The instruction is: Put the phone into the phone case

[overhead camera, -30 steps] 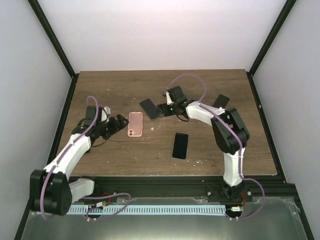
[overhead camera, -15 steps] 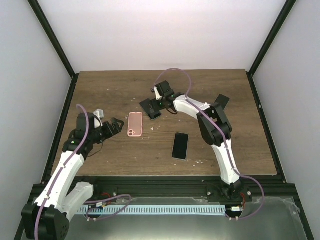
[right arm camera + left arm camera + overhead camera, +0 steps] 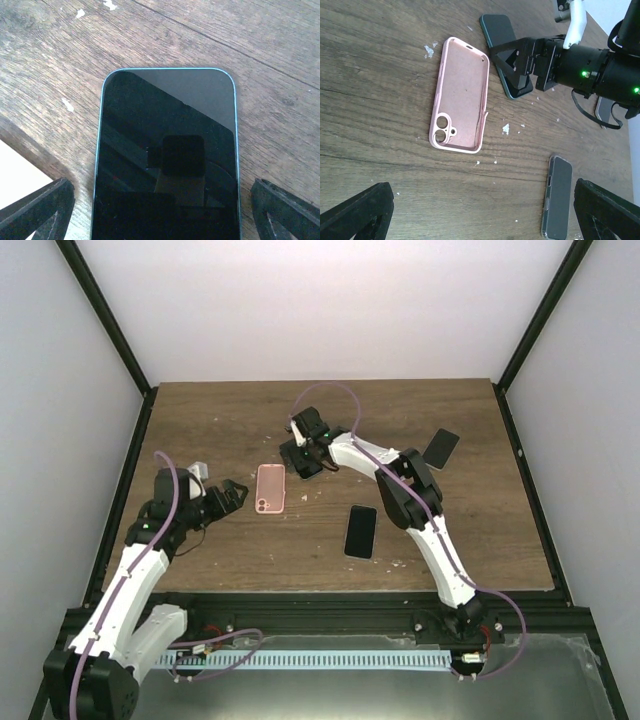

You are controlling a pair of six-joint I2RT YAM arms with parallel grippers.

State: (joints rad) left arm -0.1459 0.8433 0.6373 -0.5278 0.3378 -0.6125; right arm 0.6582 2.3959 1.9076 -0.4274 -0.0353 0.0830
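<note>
The phone (image 3: 167, 150), dark-screened with a thin blue rim, lies flat on the wooden table (image 3: 210, 420). My right gripper (image 3: 164, 212) is open and low over it, one fingertip on each side of its long edges, neither visibly touching. Just left of the phone lies the pink phone case (image 3: 270, 488), hollow side up with its camera hole toward the near edge. In the left wrist view the phone case (image 3: 460, 102) sits beside the phone (image 3: 499, 30). My left gripper (image 3: 232, 495) hovers open left of the case, holding nothing.
A second dark phone in a clear case (image 3: 361, 531) lies near the table's middle, toward the front. A third dark phone (image 3: 441, 448) lies at the right. Small white specks dot the wood. Black frame posts stand at the table's corners.
My right gripper has slid left from beside the phone to over it, its jaws widening. My left arm pulled back a little from the case early on, then held still.
</note>
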